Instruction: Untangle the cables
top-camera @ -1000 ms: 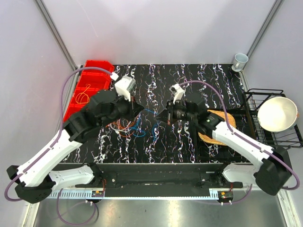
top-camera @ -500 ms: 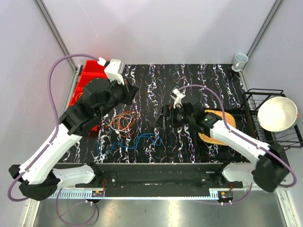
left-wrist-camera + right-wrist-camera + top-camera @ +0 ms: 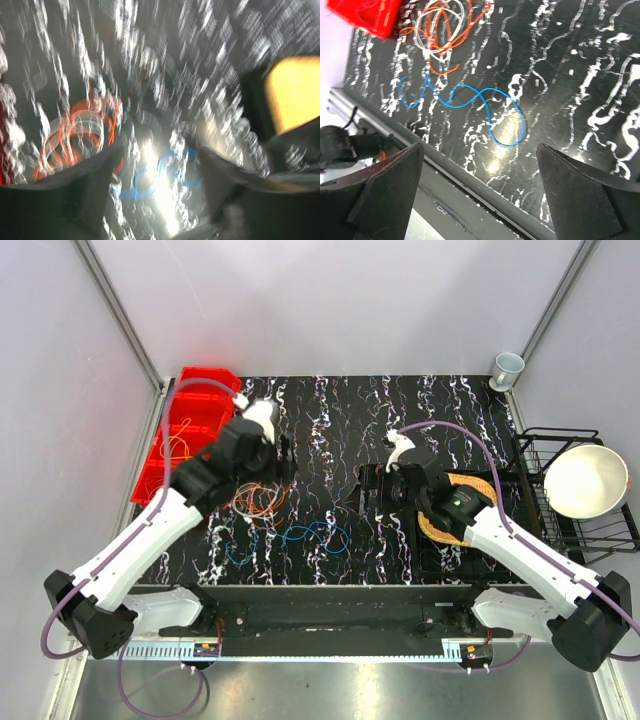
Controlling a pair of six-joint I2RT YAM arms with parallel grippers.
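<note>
At the far left a red bin point(image 3: 192, 390) stands on the marbled black table point(image 3: 330, 410), with a thin yellowish cable point(image 3: 180, 447) looped inside it. The left gripper point(image 3: 285, 460) hangs above the table just beyond a coil of orange and whitish cables point(image 3: 258, 500), which overlap one another in loose loops. Its wrist view is badly blurred, yet the two dark fingers point(image 3: 75, 200) stand wide apart with nothing between them, the coil under the left one. Nearer the front edge lies the blue cable point(image 3: 290, 537), stretched out in waves and ending in a loop on the right; it runs just beside the orange tail, and a small gap seems to part them. The right gripper point(image 3: 362, 490) hovers past the blue cable's right end, its fingers point(image 3: 375, 195) spread wide and holding nothing. Behind that arm sits a woven straw mat point(image 3: 458, 525). Further right, a black wire rack point(image 3: 560, 435) carries a white bowl point(image 3: 585, 480), and a pale cup point(image 3: 507, 368) stands at the far right corner.
</note>
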